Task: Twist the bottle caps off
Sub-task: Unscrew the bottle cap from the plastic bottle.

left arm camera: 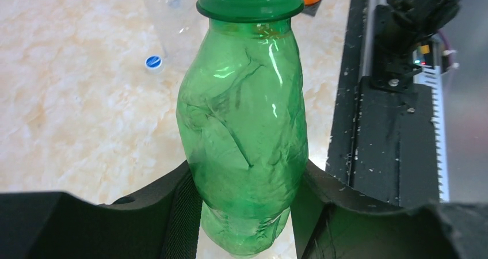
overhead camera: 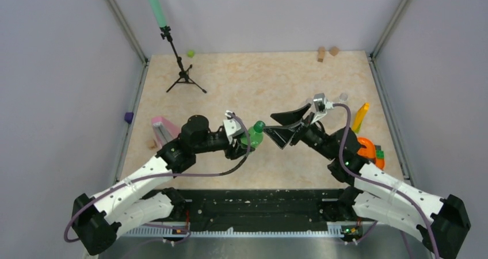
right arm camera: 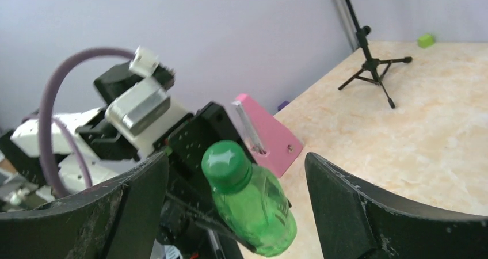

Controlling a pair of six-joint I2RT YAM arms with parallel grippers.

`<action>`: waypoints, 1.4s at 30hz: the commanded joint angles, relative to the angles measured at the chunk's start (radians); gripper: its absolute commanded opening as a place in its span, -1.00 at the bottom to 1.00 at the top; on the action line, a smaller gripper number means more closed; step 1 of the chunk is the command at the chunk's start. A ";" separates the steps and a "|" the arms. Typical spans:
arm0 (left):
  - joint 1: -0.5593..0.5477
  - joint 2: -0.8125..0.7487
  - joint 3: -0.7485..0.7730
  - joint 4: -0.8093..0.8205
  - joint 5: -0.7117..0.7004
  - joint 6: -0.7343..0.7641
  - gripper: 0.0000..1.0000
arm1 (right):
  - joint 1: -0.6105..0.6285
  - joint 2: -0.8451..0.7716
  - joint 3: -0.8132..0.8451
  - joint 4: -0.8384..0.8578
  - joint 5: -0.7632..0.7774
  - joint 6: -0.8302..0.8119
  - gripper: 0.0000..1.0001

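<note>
Found the translucent green plastic bottle (overhead camera: pixel 253 136) clamped around its lower body by the left gripper (overhead camera: pixel 247 140), with black fingers (left arm camera: pixel 172 213) pressed against both sides. Located it over the middle of the marbled beige worktop (overhead camera: pixel 259 80), tilted, neck toward the right arm. Found its base held clear of the surface. Noted dents and creases in the bottle wall in the left wrist view.

Found the dark green round screw cap (overhead camera: pixel 259 125) seated on the neck of that bottle. Found the right gripper (overhead camera: pixel 276 126) spread wide and holding nothing, opening turned toward the cap. Placed the cap just ahead of the gap between its fingers, touching neither.

Recorded a clear colourless plastic bottle (left arm camera: pixel 170 11) beyond the green one in the left wrist view, partly cut off by the frame edge. Recorded a small blue-and-white round cap (left arm camera: pixel 153 62) lying loose on the worktop just beside it.

Logged elsewhere:
- a black tripod stand (overhead camera: pixel 183 75) at the far left, carrying a green tube
- a small lime-green lump (overhead camera: pixel 190 53) near it, by the back wall
- a pink wedge (overhead camera: pixel 163 128) behind the left arm
- a tall yellow block (overhead camera: pixel 361 117) and an orange object (overhead camera: pixel 366 148) near the right edge
- two small wooden blocks (overhead camera: pixel 321 54) in the far right corner
</note>
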 commanded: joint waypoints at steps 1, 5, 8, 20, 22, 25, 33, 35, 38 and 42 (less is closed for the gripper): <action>-0.071 0.011 0.037 -0.057 -0.248 0.031 -1.00 | 0.010 0.036 0.003 0.061 0.133 0.101 0.68; -0.106 0.037 0.059 -0.058 -0.318 0.023 -1.00 | 0.023 0.073 0.021 0.053 0.172 0.101 0.62; -0.122 0.057 0.068 -0.046 -0.335 0.004 -1.00 | 0.039 0.091 0.025 0.053 0.192 0.092 0.50; -0.151 0.084 0.083 -0.026 -0.365 -0.027 -1.00 | 0.101 0.145 0.052 0.022 0.294 0.034 0.16; -0.152 0.084 0.084 -0.029 -0.366 -0.026 -1.00 | 0.103 0.141 0.042 0.039 0.317 0.034 -0.22; -0.153 0.087 0.083 -0.030 -0.356 -0.025 -1.00 | 0.104 0.148 0.031 0.069 0.312 0.025 -0.49; -0.089 0.105 0.031 0.006 -0.035 -0.023 -1.00 | 0.069 0.118 0.038 0.054 -0.035 -0.221 -1.00; -0.004 0.122 0.018 0.042 0.192 -0.041 -1.00 | -0.002 0.111 0.062 0.019 -0.282 -0.281 -1.00; 0.107 0.150 -0.012 0.128 0.513 -0.063 -1.00 | -0.053 0.132 0.135 -0.088 -0.667 -0.393 -1.00; 0.162 0.232 0.005 0.160 0.826 -0.054 -1.00 | -0.053 0.198 0.287 -0.465 -0.856 -0.702 -1.00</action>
